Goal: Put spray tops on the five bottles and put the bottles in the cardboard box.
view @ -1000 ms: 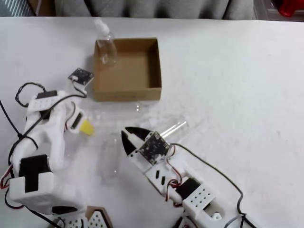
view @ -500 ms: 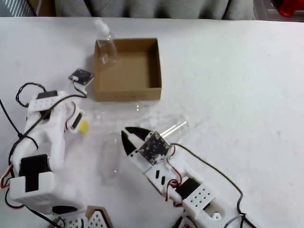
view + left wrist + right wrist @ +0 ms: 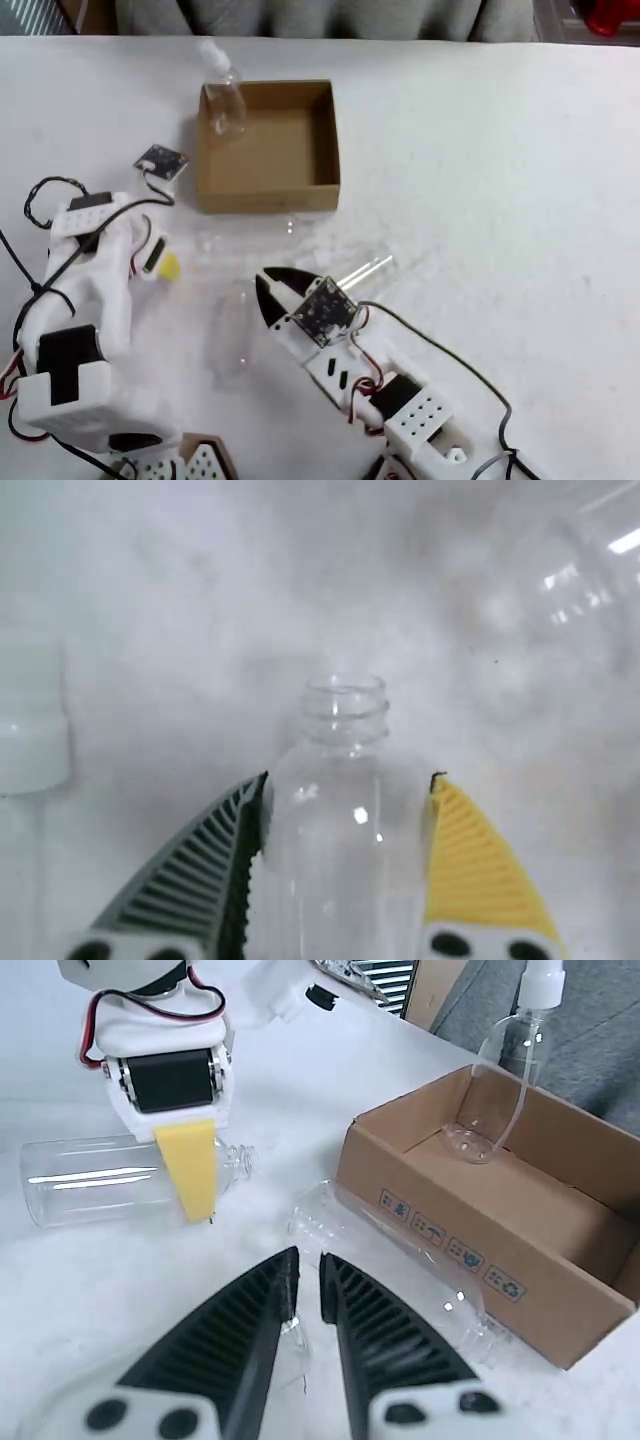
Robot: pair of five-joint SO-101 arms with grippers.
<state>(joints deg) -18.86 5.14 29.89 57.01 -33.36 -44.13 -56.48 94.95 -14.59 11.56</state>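
Nearest: right gripper (image 3: 308,1256), black fingers low over tabletop (image 3: 480,150), nearly closed w/ thin slit only. Something clear at its tips; can't tell if pinched.

Just beside it, toward left arm: faint clear bottle (image 3: 232,330) flat on tabletop, no top on.

Next out: left gripper (image 3: 348,777), pointing down and clamped across open-necked bottle (image 3: 343,815). Grey finger on one side, yellow on other, both pressed against clear wall just below shoulder. Bottle on its side on tabletop, bare threaded neck sticking out past fingertips, neck end toward cardboard box (image 3: 265,190). White plastic piece (image 3: 30,742) near that bottle, kind unclear.

Between right gripper and box: slim clear bottle (image 3: 400,1260) lying along box's near wall. Close to cardboard; touching or not, can't tell.

Further out: cardboard box, open top, brown floor bare but for one item. Capped bottle (image 3: 222,95) w/ white spray top on, standing in far corner on left arm's side. Base on box floor, body against wall, top above rim, approx. upright.

Outside box on left arm's side, just beside its wall: small circuit board (image 3: 160,160) on black cable.
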